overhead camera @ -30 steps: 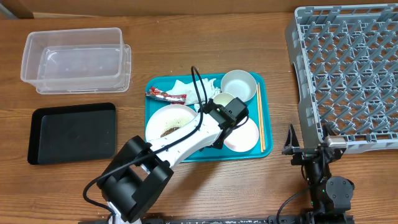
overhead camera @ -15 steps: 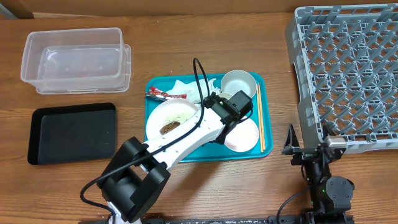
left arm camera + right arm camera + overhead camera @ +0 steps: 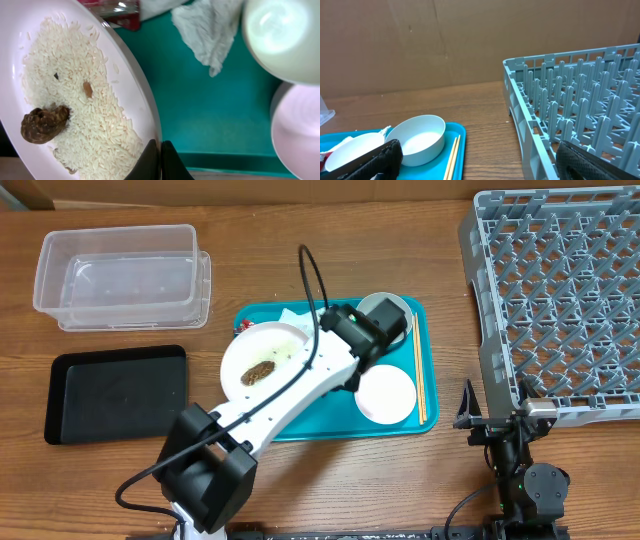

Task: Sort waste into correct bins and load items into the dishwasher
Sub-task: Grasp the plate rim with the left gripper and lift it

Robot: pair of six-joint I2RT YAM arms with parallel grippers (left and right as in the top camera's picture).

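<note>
Right, my left hand [image 3: 160,160] is pinched shut on the rim of the white plate [image 3: 262,360], which is held up over the left end of the teal tray [image 3: 340,415] and, from overhead, reaches out past that tray's left edge. Beyond that edge I have bare desk [image 3: 300,240], then the black tray [image 3: 118,392] to the left and the clear tub [image 3: 120,275] up and left, both well apart from the plate. Closer in, things crowd the hand. The pale bowl [image 3: 383,315] is just beside the wrist. The pink plate [image 3: 385,393] lies just beside it on the near side, and the chopsticks [image 3: 418,380] run along the tray's right rim. In the left wrist view a crumpled napkin [image 3: 210,30] lies on the teal between plate and bowl, and the red-and-white wrapper [image 3: 117,10] sits at the plate's far rim. The plate carries a spread of white rice [image 3: 85,100] with a brown lump [image 3: 44,124] near one edge. The grey dish rack [image 3: 560,300] fills the far right of the desk. My right hand [image 3: 482,160] waits at the rack's near left corner with its fingers spread wide, holding nothing, and a strip of bare desk separates it from the teal tray.
</note>
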